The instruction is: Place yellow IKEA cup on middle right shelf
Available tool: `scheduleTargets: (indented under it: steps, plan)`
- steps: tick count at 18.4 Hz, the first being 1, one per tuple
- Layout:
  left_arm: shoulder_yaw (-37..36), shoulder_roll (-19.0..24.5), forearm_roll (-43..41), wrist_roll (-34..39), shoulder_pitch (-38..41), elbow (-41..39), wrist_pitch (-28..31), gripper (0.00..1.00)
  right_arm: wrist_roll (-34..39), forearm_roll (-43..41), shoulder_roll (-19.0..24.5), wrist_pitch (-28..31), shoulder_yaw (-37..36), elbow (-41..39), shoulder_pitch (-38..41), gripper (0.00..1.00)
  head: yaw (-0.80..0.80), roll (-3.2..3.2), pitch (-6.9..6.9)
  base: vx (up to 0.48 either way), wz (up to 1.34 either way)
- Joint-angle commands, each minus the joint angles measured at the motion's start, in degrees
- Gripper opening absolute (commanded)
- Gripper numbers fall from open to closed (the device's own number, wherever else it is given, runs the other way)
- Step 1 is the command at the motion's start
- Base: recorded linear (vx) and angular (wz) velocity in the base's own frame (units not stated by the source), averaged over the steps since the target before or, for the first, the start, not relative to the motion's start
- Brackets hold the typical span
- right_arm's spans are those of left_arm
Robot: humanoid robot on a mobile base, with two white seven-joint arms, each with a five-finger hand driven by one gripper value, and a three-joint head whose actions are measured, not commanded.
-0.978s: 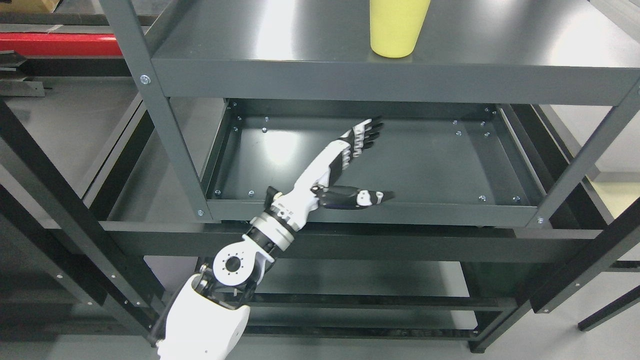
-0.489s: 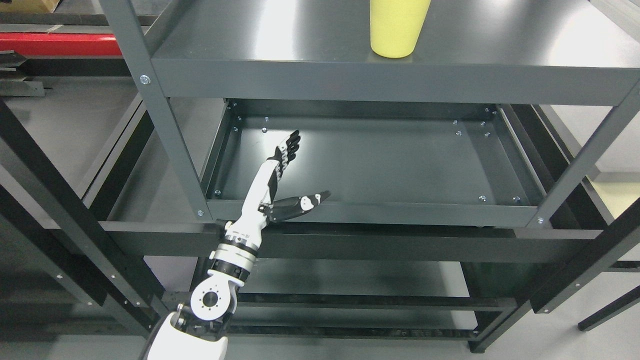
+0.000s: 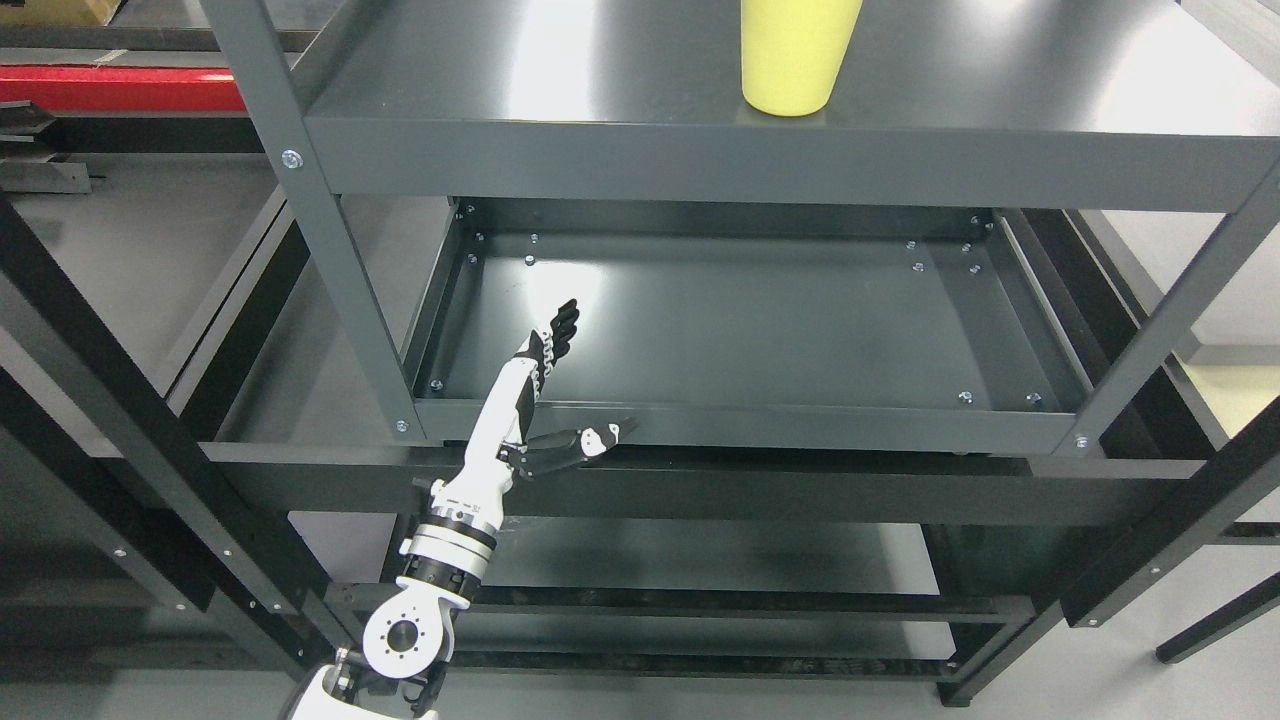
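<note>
A dark grey metal shelf unit filled the head view, its upper shelf spreading wide above the hand and its lower tray shelf lying open just beyond the hand's fingertips. Off to the far left of the hand, at the top edge of the picture, a red bar ran along the floor area behind the black frame posts. The left arm rose from the bottom edge, left of the middle, white shells and a round joint showing below the wrist. The left hand hovered at the tray shelf's front lip, empty, its four fingers straight and held side by side, pointing up and away over the tray floor, while the thumb stuck out to the right along the front rail. It gripped nothing and touched nothing that could be seen. And the yellow IKEA cup stood upright on the upper shelf, well above the hand and to its right, near the shelf's front edge, its top cut off by the picture's edge.
</note>
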Motion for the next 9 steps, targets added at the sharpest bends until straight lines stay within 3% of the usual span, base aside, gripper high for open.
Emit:
scheduleTargets:
  steps: [1,9]
  plan:
    - [-0.01,1.00,-0.36,-0.10,0.66,-2.29,0.49,0.99,-0.05,-1.41,-1.00,0.03,0.97,0.00,0.79,0.99,0.00,0.00,0.00,0.000,0.00]
    - [-0.36,1.00,-0.27,-0.10,0.92,-2.46,0.58,0.99,-0.05,-1.41,-1.00,0.03,0.97,0.00,0.79,0.99,0.00,0.00,0.00,0.000,0.00]
